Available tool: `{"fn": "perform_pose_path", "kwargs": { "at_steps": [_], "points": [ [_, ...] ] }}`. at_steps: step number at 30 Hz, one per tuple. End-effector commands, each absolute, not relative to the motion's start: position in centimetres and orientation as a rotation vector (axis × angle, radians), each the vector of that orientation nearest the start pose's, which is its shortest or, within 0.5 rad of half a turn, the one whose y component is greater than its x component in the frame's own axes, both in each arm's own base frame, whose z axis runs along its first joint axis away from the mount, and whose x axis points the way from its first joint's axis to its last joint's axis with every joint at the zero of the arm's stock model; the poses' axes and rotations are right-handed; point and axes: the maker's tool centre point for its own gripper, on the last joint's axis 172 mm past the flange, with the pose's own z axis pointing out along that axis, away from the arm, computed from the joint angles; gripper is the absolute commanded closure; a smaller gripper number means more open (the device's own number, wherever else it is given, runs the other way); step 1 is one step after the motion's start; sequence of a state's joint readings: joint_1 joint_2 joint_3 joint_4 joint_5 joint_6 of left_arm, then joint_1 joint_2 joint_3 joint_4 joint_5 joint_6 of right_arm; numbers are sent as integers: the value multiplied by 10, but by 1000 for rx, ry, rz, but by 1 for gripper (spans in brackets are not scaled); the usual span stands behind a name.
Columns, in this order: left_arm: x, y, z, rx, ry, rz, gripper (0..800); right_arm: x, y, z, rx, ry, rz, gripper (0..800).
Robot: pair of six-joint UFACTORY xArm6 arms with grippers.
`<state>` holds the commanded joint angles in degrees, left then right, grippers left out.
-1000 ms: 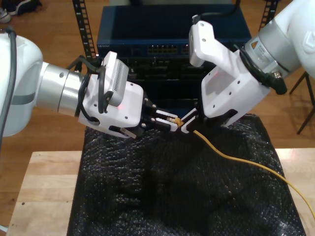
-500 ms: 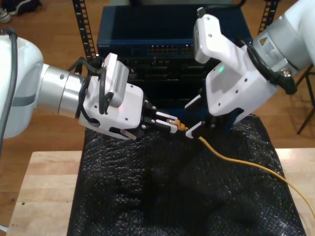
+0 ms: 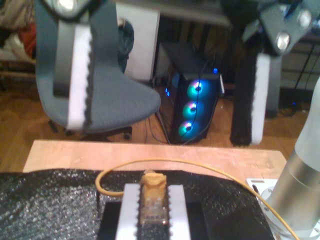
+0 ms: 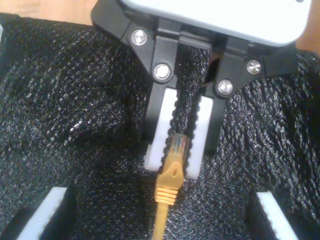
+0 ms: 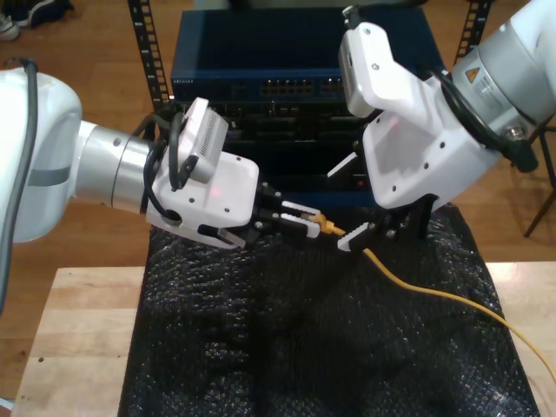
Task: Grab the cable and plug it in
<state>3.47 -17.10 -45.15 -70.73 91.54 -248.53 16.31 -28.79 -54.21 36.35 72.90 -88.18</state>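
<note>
The cable [image 5: 434, 291] is thin and yellow-orange and trails over the black mat toward the exterior view's right. My first gripper [image 5: 306, 223], on the arm at the exterior view's left, is shut on the cable's clear plug [image 3: 152, 200]. The orange boot [image 4: 170, 180] sticks out past its white pads [image 4: 162, 145]. My second gripper [image 5: 346, 201], on the arm at the exterior view's right, is open a short way from the plug. Its pads [image 4: 47, 210] stand wide apart on either side of the cable without touching it. The cable [image 3: 165, 160] loops behind the plug.
A blue network switch [image 5: 287, 87] with rows of ports sits in a rack behind both grippers. Black bubble-textured padding [image 5: 304, 347] covers the wooden table [image 5: 78, 347]. An office chair [image 3: 110, 95] and a lit computer tower [image 3: 195, 105] stand beyond the table.
My second gripper has opened, let go of the cable and drawn back toward the exterior view's right. My first gripper keeps hold of the plug and has shifted slightly.
</note>
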Motion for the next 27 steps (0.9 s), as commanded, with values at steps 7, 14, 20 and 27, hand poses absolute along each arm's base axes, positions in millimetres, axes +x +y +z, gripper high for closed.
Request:
{"fn": "perform_pose_path", "kwargs": {
  "at_steps": [7,14,20,27],
  "points": [
    [341,-232,353,1410,-1318,858,775,326,240,392,2198,2554,966,3],
    [343,-224,353,1427,-1272,839,792,319,239,408,2034,2600,1041,7],
    [340,-221,357,1423,-1215,806,797,311,237,422,1905,2621,1094,4],
    [345,-213,371,1372,-1109,789,798,302,234,432,1861,2606,1130,4]
  ]
}}
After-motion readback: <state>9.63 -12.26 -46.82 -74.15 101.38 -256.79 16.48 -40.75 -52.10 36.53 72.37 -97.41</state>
